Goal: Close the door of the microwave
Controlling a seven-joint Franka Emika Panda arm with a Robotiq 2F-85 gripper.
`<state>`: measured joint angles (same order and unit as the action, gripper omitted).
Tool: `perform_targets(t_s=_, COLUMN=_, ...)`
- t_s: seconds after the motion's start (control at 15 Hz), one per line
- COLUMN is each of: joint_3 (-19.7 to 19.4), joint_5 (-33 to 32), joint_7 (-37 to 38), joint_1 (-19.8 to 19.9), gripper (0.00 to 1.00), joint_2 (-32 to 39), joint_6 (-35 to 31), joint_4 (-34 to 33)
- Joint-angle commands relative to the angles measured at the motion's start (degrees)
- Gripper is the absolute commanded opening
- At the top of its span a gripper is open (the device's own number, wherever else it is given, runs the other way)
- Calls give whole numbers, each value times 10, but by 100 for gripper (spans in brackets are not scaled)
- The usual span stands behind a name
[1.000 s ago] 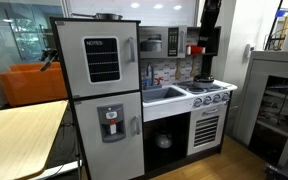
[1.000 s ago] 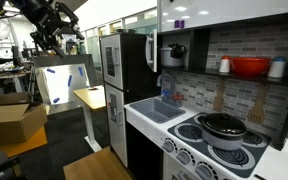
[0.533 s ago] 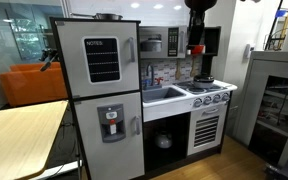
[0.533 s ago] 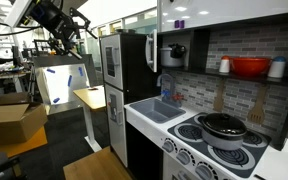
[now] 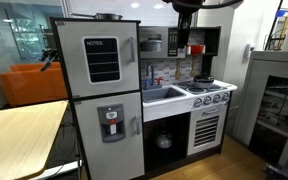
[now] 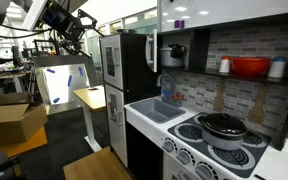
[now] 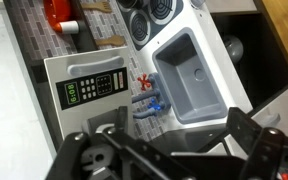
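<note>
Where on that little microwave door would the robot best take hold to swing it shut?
Its free edge, the one farthest from the microwave. The door seems to stand swung out as a thin flat panel, with a clear handle along its edge, so the open hand would likely do best coming from the front, against its outer face.

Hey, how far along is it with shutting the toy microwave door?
Nothing is done yet: the door stands swung out from the microwave. In hand: the gripper hovers open in front of the toy kitchen, touching nothing. Left: reach the door and push it shut.
</note>
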<state>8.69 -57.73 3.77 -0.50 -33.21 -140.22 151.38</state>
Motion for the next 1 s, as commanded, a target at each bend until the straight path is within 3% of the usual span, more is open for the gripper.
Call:
perform_targets(t_s=0.0, joint_3=-8, joint_5=-43, joint_7=55, joint_1=12, gripper=100, joint_2=64, joint_6=-10, joint_4=-53)
perform_targets(t_s=0.07, joint_3=-6, joint_5=-57, joint_7=90, joint_1=19, gripper=100, joint_2=77, joint_6=-4, joint_4=-67)
perform_targets(t_s=0.13, joint_3=-18, joint_5=-33, joint_7=49, joint_1=-7, gripper=100, joint_2=42, joint_6=6, joint_4=-37)
perform_targets(t_s=0.93, joint_3=-20, joint_5=-35, joint_7=56, joint_1=-11, gripper=100, joint_2=47, joint_6=7, joint_4=-41)
